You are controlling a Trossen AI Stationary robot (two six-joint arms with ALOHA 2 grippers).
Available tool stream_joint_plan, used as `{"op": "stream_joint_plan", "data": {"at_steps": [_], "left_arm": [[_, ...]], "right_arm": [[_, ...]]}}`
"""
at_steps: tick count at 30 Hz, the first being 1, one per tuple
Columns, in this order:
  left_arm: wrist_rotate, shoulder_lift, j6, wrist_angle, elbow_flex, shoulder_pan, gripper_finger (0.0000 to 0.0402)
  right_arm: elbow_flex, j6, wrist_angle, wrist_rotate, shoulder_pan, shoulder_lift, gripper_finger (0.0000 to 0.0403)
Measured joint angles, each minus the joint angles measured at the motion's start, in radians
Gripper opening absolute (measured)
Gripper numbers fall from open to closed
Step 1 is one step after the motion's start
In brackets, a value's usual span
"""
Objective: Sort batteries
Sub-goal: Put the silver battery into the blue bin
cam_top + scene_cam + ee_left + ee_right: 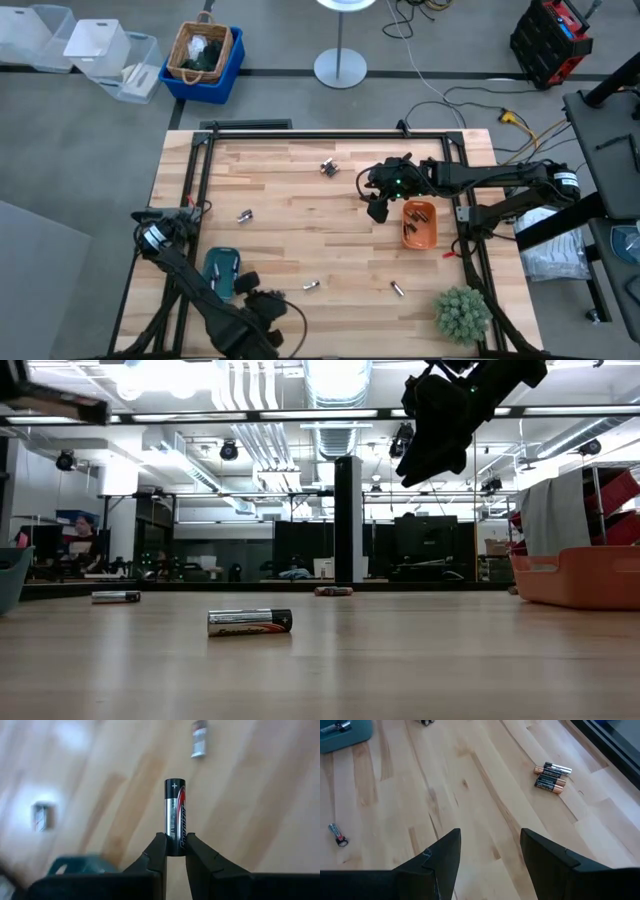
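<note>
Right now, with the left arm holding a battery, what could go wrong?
The left gripper pinches the battery only at its bottom end, so it may tip or slip out before reaching the teal tray. The right gripper hangs open over bare wood beside the orange tray.

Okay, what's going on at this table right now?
Two robot arms are sorting batteries on a wooden table. The left gripper, near the teal tray, is shut on a silver-and-black battery. The right gripper hangs open above the table beside the orange tray, which holds some batteries. Several loose batteries lie scattered on the wood.
</note>
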Motion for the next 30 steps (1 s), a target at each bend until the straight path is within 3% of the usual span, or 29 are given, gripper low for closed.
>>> {"op": "stream_joint_plan", "data": {"at_steps": [4, 12, 17, 24, 30], "left_arm": [[0.019, 0.000, -0.156, -0.087, -0.006, -0.008, 0.0027], [0.095, -0.026, -0.326, -0.080, -0.017, -0.017, 0.0027], [0.087, -0.088, -0.406, -0.080, -0.053, -0.047, 0.0027], [0.094, -0.253, -0.698, -0.080, -0.256, -0.099, 0.0027], [0.186, -0.388, -0.907, -0.058, -0.436, -0.134, 0.0027]], "right_arm": [[0.000, 0.000, 0.000, 0.000, 0.000, 0.000, 0.0199], [0.000, 0.000, 0.001, 0.000, 0.000, 0.000, 0.0199], [0.000, 0.000, 0.002, 0.000, 0.000, 0.000, 0.0199], [0.000, -0.001, 0.002, 0.000, 0.000, 0.000, 0.0199], [0.000, -0.008, 0.002, 0.000, 0.000, 0.000, 0.0199]]}}
